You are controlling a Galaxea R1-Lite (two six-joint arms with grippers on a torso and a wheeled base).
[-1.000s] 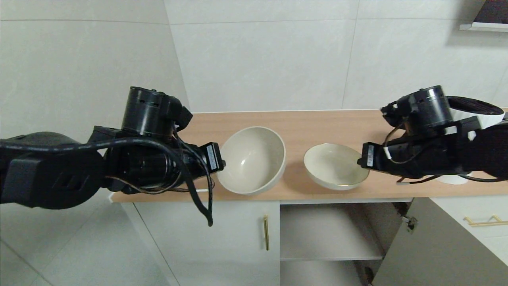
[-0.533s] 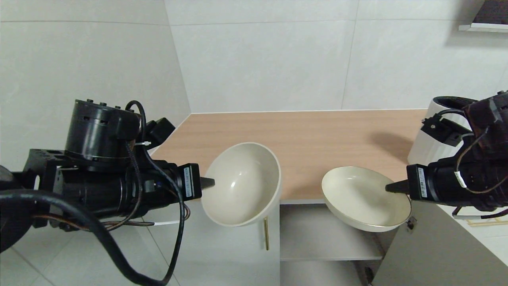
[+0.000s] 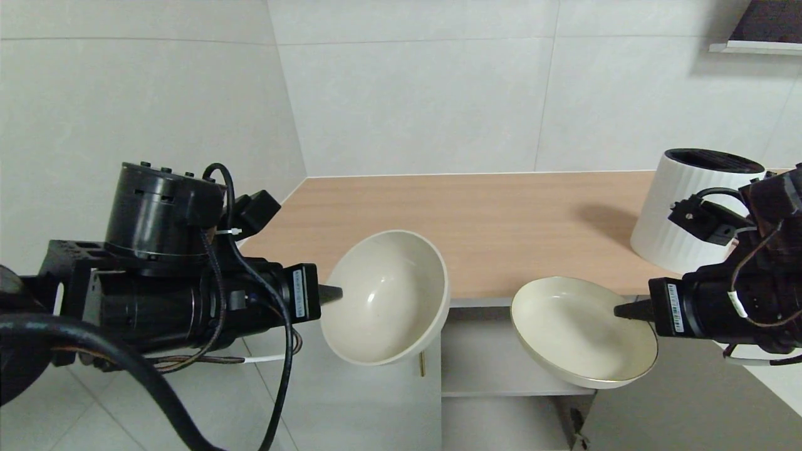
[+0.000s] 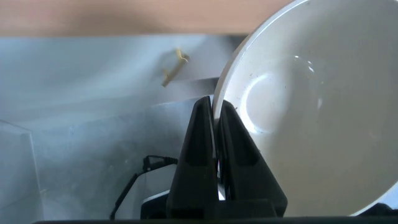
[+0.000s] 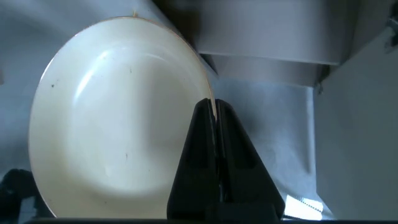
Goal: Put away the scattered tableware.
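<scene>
My left gripper [image 3: 330, 292] is shut on the rim of a deep cream bowl [image 3: 383, 296], held tilted in the air just off the front edge of the wooden counter [image 3: 476, 219]. The left wrist view has the rim pinched between the black fingers [image 4: 205, 134], with the bowl [image 4: 311, 106] beyond them. My right gripper [image 3: 623, 310] is shut on the rim of a shallow cream bowl [image 3: 579, 332], held lower, in front of the open cabinet [image 3: 501, 369]. That shallow bowl [image 5: 118, 118] fills the right wrist view, gripped at its edge by the right gripper [image 5: 214, 115].
A white ribbed canister [image 3: 692, 207] with a dark top stands on the counter at the right. Below the counter, a closed cabinet door with a gold handle [image 3: 421, 363] sits beside the open compartment and its shelf. The open cabinet door [image 3: 689, 407] hangs at lower right.
Both arms lifted their bowls off the counter and pulled them back toward me past its front edge. The head view shifted too.
</scene>
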